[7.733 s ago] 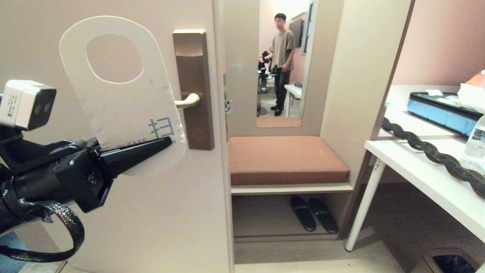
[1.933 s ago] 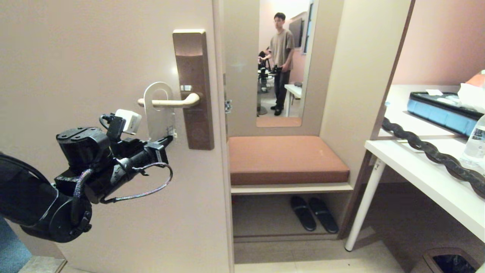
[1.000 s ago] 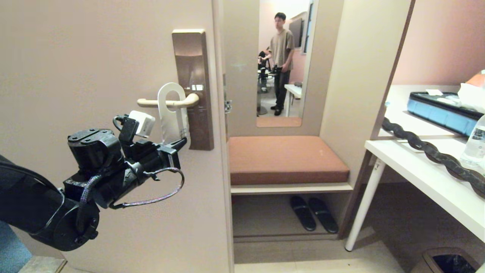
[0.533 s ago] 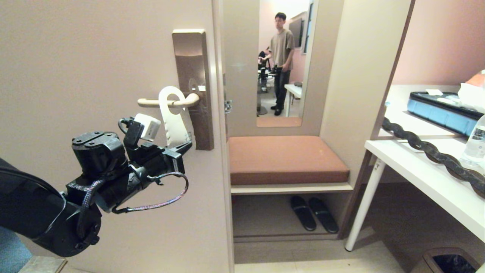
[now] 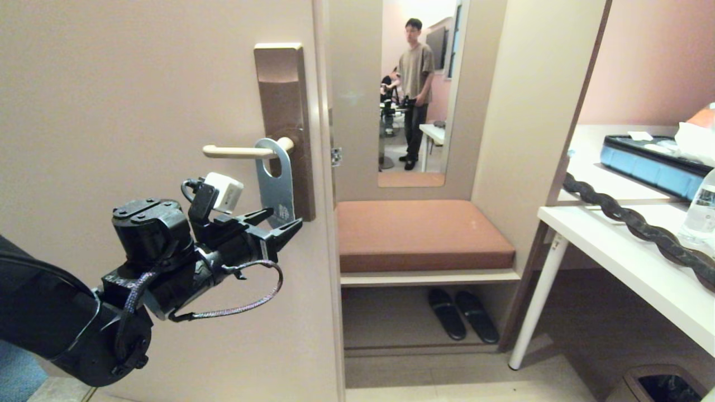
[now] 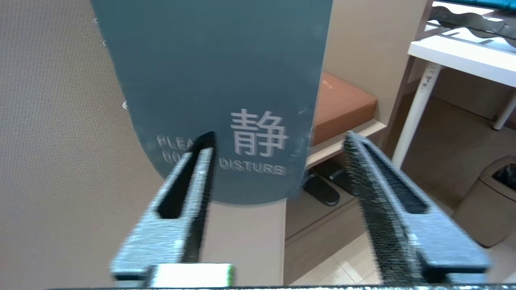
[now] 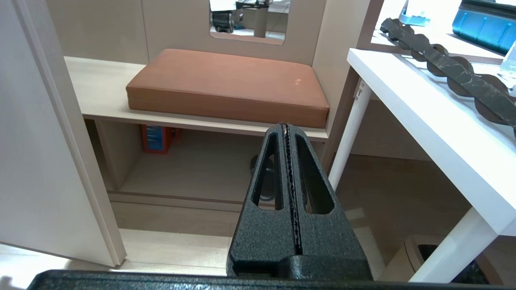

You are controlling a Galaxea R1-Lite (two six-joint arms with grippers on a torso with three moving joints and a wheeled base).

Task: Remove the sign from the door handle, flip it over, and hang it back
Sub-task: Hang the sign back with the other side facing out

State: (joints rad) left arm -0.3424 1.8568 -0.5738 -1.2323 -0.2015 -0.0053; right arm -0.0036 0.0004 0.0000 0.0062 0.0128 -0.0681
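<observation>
At the door, the sign hangs on the door handle, slate-blue face out, its hole threaded over the lever close to the brown lock plate. The left gripper sits just below the card's lower end with its jaws spread apart, and from the wrist camera the sign stands between the two fingers, gripped by neither. That reads as the release after rehanging, so the task looks all but finished. What the next move calls for, by this view, is a straight pull back and away, so a fingertip does not snag the card's lower edge and swing it off the lever. The right gripper is parked low, jaws pressed together on nothing, aimed at the cushioned bench. Beyond the beige door, a mirror shows a person standing, slippers lie under the bench, and a white table runs along the right.
</observation>
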